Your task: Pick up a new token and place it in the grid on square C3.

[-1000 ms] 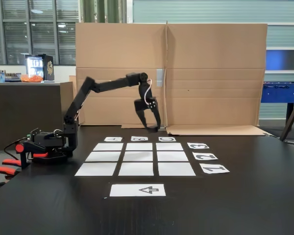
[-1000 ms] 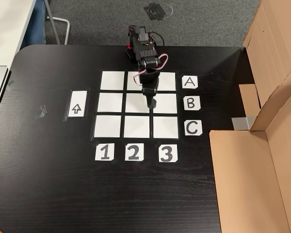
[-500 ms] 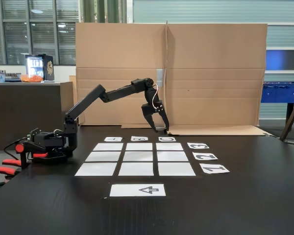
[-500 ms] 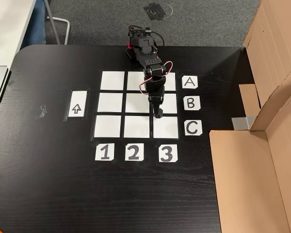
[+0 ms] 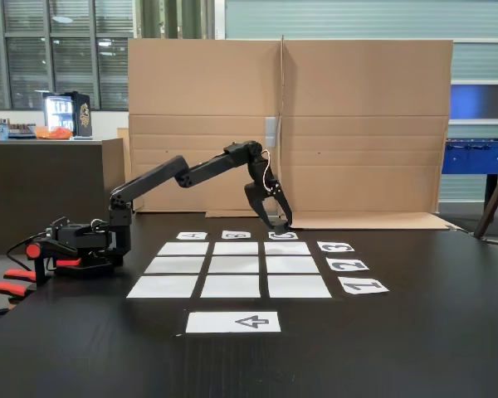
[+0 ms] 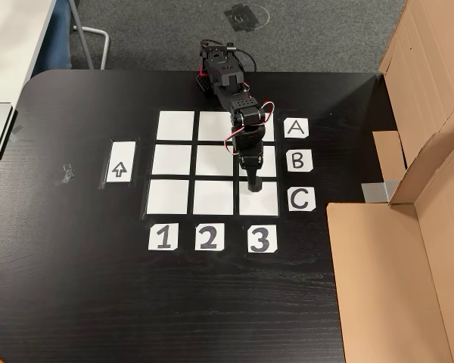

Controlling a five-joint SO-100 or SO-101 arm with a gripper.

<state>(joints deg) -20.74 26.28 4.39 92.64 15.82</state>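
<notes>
A fixed view from above: black two-finger gripper [image 6: 255, 187] over white paper corner cell C3 [image 6: 265, 203] of the 3x3 white paper grid [image 6: 174, 161] (row "3", column "C"). Side fixed view shows gripper [image 5: 280, 225] low, fingertips near table. Black puck token between fingertips; jaws partly closed on it.

White grid [image 6: 212, 162] cells on a black table [image 6: 76, 287], black tool [image 6: 255, 190], brown cardboard [image 5: 365, 124]

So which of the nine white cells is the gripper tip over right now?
The corner cell, square C3: beside label C, above label 3. The gripper body also overlaps cell B3.
</notes>
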